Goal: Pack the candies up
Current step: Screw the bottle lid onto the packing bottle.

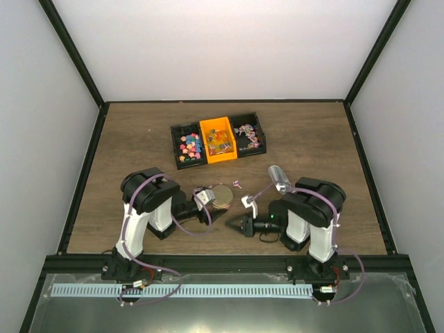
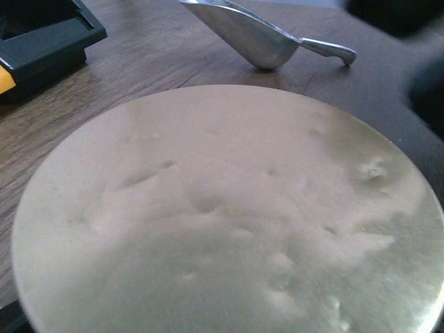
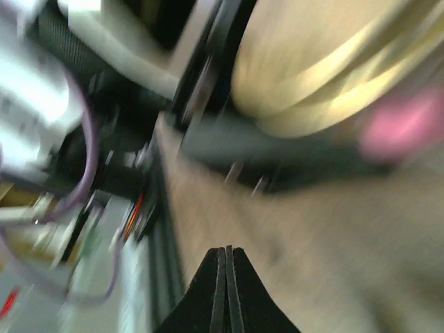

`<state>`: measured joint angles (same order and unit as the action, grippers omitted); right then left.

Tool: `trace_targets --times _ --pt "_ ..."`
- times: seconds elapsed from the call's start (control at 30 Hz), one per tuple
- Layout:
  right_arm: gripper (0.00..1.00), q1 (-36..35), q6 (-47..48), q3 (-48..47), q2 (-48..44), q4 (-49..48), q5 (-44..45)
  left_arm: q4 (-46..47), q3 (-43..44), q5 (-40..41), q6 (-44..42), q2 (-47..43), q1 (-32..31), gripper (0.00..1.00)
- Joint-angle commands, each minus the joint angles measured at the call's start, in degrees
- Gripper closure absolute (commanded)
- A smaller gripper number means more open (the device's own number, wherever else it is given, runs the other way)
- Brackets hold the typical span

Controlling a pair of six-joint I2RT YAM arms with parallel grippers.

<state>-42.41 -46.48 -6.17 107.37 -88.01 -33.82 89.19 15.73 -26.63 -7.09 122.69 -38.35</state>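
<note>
1. Nearest to the left claw [image 1: 212, 198]: a cream round lid [image 1: 222, 195], directly in front and filling almost the whole left wrist view.
2. Just past that lid, on its far right side: one loose pink candy [image 1: 237, 184], lying on the wooden table [image 1: 139, 139], near both claws but touching neither.
3. Well apart from both claws, toward the far side of the table: the other candies [image 1: 191, 146], kept in a row of three bins. Mixed bright colours in the left black bin [image 1: 175, 149], yellow and orange pieces in the orange bin [image 1: 220, 161], pink-white wrapped ones in the right black bin [image 1: 262, 135].
4. At the left claw: spread wide, right up against the lid. Not possible to see the fingers in the wrist view, so cannot tell whether pressing on the lid or only standing around it.
5. At the right claw [image 3: 227, 253]: closed completely, fingertips flat together, nothing held. Low over the table, pointing left, just on the near side of the lid but apart from it.
6. Farther out, to the right of the loose candy: a metal scoop [image 1: 277, 175] resting on the table, close to the right arm.
7. In the right wrist view: heavy blur, with a pink smear at the right edge, too unclear to name.
</note>
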Motion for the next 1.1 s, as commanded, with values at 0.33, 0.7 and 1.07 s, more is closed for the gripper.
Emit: trace_targets --times 0.33,0.7,1.07 --pt "0.97 3.27 1.91 -0.54 -8.20 11.82 -7.22 12.41 -3.95 1.52 6.43 4.75 0.95 0.14" --pt "0.82 4.89 13.14 -14.81 -16.05 41.76 10.37 12.41 -3.60 0.64 5.43 5.88 0.99 0.14" --pt "0.82 6.83 14.44 -21.01 -9.70 43.90 6.38 12.41 -2.69 -0.17 5.51 7.01 1.00 0.14"
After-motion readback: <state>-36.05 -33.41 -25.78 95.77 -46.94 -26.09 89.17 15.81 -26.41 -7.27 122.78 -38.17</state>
